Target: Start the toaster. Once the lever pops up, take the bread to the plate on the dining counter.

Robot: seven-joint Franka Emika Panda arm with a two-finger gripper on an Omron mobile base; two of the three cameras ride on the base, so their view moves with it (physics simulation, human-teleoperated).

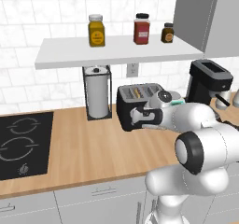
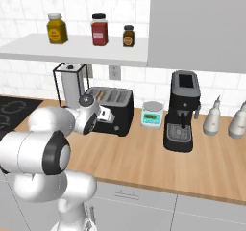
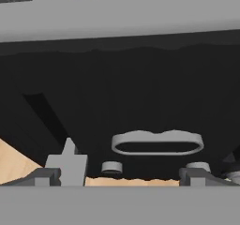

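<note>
Nearest the cameras, the white arm reaches forward over the wood worktop (image 1: 84, 148), its gripper (image 1: 136, 117) brought up against the front face of the toaster (image 2: 117, 110). Seen from the hand, the jaws stand spread wide, with nothing between them; one fingertip (image 3: 47, 176) shows low at the left, and the toaster's black face lies close ahead, bearing a pale oval handle-like part (image 3: 157, 142) and two small round knobs below it. Whether any finger already touches that face cannot be told.

Just behind the hand, the bread (image 1: 135, 93) sits down in a top slot of the toaster, only its tan edge showing. Beside the toaster stand a paper towel holder (image 1: 97, 91) on one side and a small scale (image 2: 152, 114) and the black coffee machine (image 2: 182, 110) on the other. Farther back, a white shelf (image 1: 112, 52) carries three jars.

For the step in hand, starting the toaster, a good press probably means setting one finger squarely on the lever and pushing straight down along its travel, without sliding the appliance.
</note>
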